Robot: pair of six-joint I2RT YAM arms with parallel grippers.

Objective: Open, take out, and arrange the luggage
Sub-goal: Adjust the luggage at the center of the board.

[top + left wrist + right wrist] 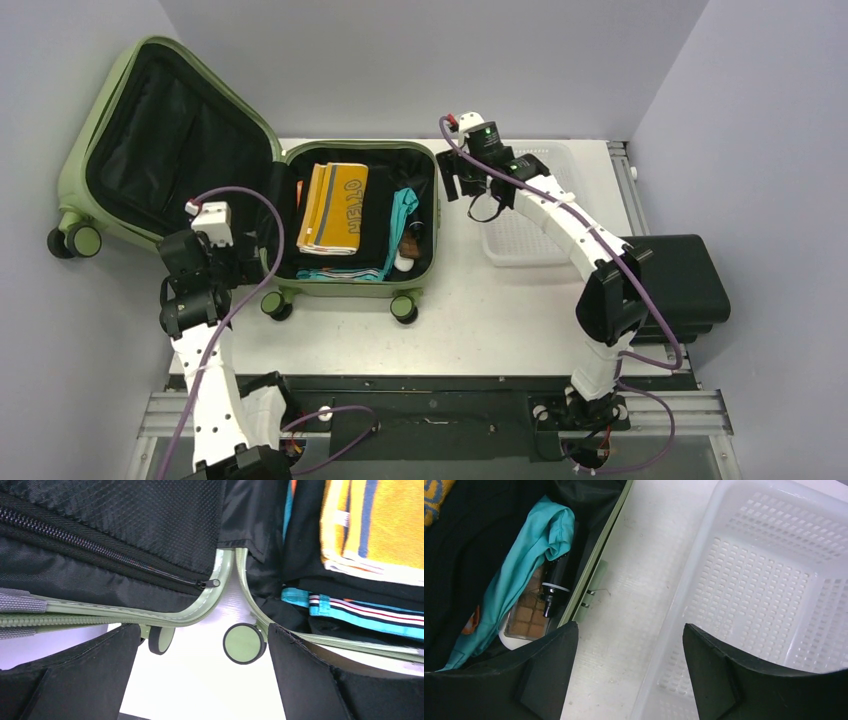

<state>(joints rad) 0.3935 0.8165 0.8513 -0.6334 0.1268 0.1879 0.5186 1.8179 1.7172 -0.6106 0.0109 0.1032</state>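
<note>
The right gripper (629, 630) hangs with its jaws well apart and nothing between them, over bare table (644, 555). At its 9 o'clock stands the right wall of the luggage (345, 288), and at its 3 o'clock the white mesh basket (774, 580). Just inside that wall a teal garment (524, 565) drapes over a small dark bottle (555, 582). A reach in from here risks a finger catching the rim. Pinching the cloth may also drag the bottle out and drop it.

The left gripper (202, 630) also gapes wide and holds nothing. It sits at the case's 7 o'clock corner, above the hinge seam (227, 580) and a green wheel (243, 643). The luggage lies open on the table, its lid tilted up toward 10 o'clock past the table edge. A knock there could roll the case on its wheels or tip the lid down onto the folded yellow towel (338, 205).
</note>
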